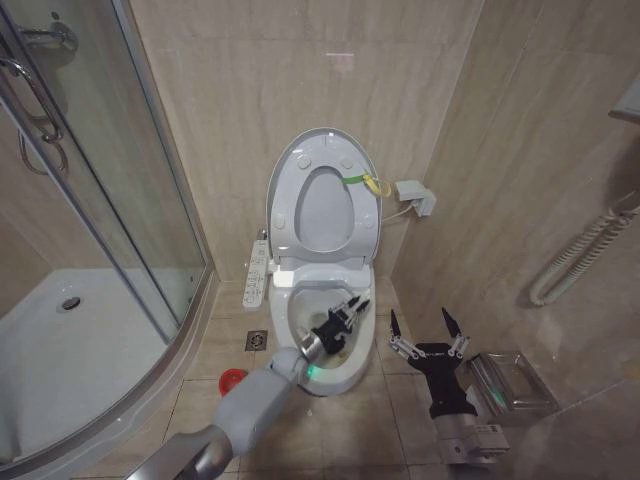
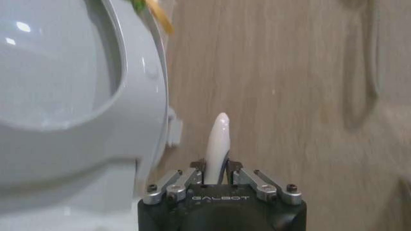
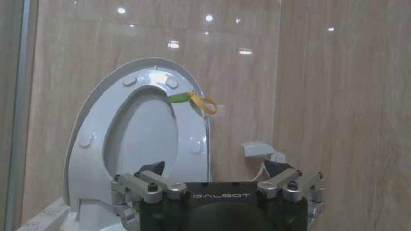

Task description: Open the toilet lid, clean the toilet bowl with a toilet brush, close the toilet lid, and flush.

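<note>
The toilet lid (image 1: 325, 212) stands raised against the wall with the seat ring (image 1: 368, 215) folded up on it; a yellow-green loop tag (image 1: 372, 184) hangs at the edge. Below it the white toilet bowl (image 1: 283, 312) lies uncovered. My left gripper (image 1: 352, 308) is held about level above the bowl. In the left wrist view that gripper (image 2: 216, 169) is shut on the toilet brush's pale handle (image 2: 219, 137); the bristle head is hidden. My right gripper (image 1: 420, 316) hovers open to the right of the bowl, holding nothing. From the right wrist, the gripper (image 3: 218, 174) faces the lid (image 3: 142, 137).
A red holder cup (image 1: 232, 380) and a floor drain (image 1: 257, 340) sit on the tiles left of the bowl. The button panel (image 1: 257, 272) runs along the bowl's left side. A glass shower enclosure (image 1: 95, 200) stands at the left, and a metal shelf (image 1: 515, 380) at the right.
</note>
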Available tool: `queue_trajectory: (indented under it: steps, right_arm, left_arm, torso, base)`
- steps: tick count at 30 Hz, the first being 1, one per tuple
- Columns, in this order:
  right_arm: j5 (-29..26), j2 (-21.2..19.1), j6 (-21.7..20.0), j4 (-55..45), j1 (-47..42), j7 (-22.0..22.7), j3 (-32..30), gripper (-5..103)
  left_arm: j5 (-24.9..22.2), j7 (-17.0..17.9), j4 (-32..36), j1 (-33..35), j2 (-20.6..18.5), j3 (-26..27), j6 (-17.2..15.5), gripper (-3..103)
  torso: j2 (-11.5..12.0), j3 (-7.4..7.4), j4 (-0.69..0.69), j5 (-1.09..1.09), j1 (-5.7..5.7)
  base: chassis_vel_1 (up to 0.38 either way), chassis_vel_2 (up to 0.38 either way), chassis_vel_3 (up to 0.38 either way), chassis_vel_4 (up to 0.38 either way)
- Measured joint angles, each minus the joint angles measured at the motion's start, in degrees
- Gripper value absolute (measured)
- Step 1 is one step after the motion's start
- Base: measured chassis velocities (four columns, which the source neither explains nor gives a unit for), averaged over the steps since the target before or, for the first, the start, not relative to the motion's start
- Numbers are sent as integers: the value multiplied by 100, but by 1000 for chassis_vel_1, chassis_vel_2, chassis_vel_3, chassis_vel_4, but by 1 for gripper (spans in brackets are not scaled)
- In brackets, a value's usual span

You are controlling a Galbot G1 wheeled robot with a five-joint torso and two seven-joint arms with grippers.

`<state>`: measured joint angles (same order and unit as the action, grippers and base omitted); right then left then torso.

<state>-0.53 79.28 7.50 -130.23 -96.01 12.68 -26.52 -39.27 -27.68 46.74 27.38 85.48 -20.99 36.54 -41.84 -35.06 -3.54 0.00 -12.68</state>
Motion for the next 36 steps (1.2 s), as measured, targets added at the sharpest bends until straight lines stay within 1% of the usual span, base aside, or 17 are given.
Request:
queue_trajectory:
  steps: [2, 6, 9, 12, 15, 16, 17, 18, 21, 22, 23, 26, 30, 31, 32, 34, 36]
  right_arm:
    - [0, 0, 0, 0, 0, 0, 0, 100]
    - [0, 0, 0, 0, 0, 0, 0, 100]
    - [0, 0, 0, 0, 0, 0, 0, 100]
    - [0, 0, 0, 0, 0, 0, 0, 100]
    - [0, 0, 0, 0, 0, 0, 0, 100]
    - [0, 0, 0, 0, 0, 0, 0, 100]
    - [0, 0, 0, 0, 0, 0, 0, 100]
    - [0, 0, 0, 0, 0, 0, 0, 100]
    - [0, 0, 0, 0, 0, 0, 0, 100]
    - [0, 0, 0, 0, 0, 0, 0, 100]
    - [0, 0, 0, 0, 0, 0, 0, 100]
    - [0, 0, 0, 0, 0, 0, 0, 100]
    - [0, 0, 0, 0, 0, 0, 0, 100]
    - [0, 0, 0, 0, 0, 0, 0, 100]
    - [0, 0, 0, 0, 0, 0, -1, 100]
    - [0, 0, 0, 0, 0, 0, 0, 100]
    - [0, 0, 0, 0, 0, 0, 0, 100]
  left_arm:
    - [-48, 17, 70, -7, -6, -11, -6, 22]
    - [-96, 51, 265, 122, -40, -94, -19, 22]
    - [-67, 43, 166, 256, -32, -198, 16, 20]
    - [238, -65, -192, 321, -18, -205, 209, 20]
    - [258, -83, -196, 335, -81, -206, 225, 20]
    - [231, -73, -129, 328, -105, -199, 219, 23]
    - [166, -43, 13, 297, -114, -181, 187, 23]
    - [166, -43, 13, 297, -114, -181, 187, 23]
    - [-85, 57, 508, 216, -107, -181, 68, 23]
    - [-85, 57, 508, 216, -107, -181, 68, 23]
    - [-143, 77, 621, 207, -91, -192, 51, 20]
    - [-210, 69, 679, 205, -47, -225, 35, 20]
    - [-189, -90, 209, 212, -8, -238, 87, 20]
    - [-189, -90, 209, 212, -8, -238, 87, 20]
    - [-117, -99, 89, 215, -35, -234, 82, 20]
    - [205, -111, -167, 197, -74, -133, 76, 20]
    - [285, -112, -240, 175, -85, -80, 87, 20]
  torso:
    - [0, 0, -2, -1, 0]
    - [0, 1, 1, 0, 0]
    - [0, 1, 1, -1, 0]
    - [-1, 2, -1, -2, 1]
    - [0, 2, 0, -1, 0]
    - [0, 1, 3, 2, 0]
    - [0, 0, 5, 2, 0]
    - [0, 0, 5, 2, 0]
    - [0, 0, 0, 1, 0]
    - [0, 0, 0, 1, 0]
    - [0, 0, -1, 1, 0]
    - [0, 0, -1, 0, 0]
    - [0, 0, 1, -1, 0]
    - [0, 0, 1, -1, 0]
    - [0, 0, 0, -1, 0]
    - [0, 1, 1, -2, 0]
    - [-1, 2, -1, -3, 0]
  base:
    - [0, 0, 0, 0]
    - [0, 0, 0, 0]
    - [0, 0, 0, 0]
    - [0, 0, 0, 0]
    - [0, 0, 0, 0]
    - [0, 0, 0, 0]
    - [0, 0, 0, 0]
    - [0, 0, 0, 0]
    - [0, 0, 0, 0]
    - [0, 0, 0, 0]
    - [0, 0, 0, 0]
    - [0, 0, 0, 0]
    - [0, 0, 0, 0]
    - [0, 0, 0, 0]
    - [0, 0, 0, 0]
    - [0, 0, 0, 0]
    - [0, 0, 0, 0]
